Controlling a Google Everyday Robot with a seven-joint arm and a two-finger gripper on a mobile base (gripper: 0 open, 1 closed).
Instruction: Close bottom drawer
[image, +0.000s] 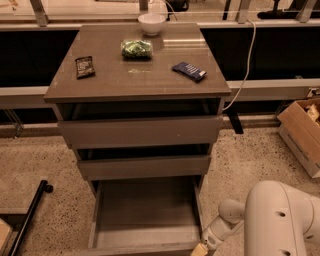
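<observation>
The bottom drawer (145, 215) of the grey-brown cabinet is pulled far out, showing its shallow, empty grey box; its front edge lies at the bottom of the view. The middle drawer (144, 167) and top drawer (140, 131) above it stand slightly out. My white arm (280, 220) reaches in from the bottom right. My gripper (200, 249) is low at the drawer's front right corner, mostly cut off by the bottom edge of the view.
On the cabinet top (115, 80) lie a dark snack bar (84, 66), a green bag (136, 48), a blue packet (189, 71) and a white bowl (151, 22). A cardboard box (302, 135) stands at right. A black pole (27, 217) lies on the floor at left. A white cable (245, 75) hangs behind the cabinet.
</observation>
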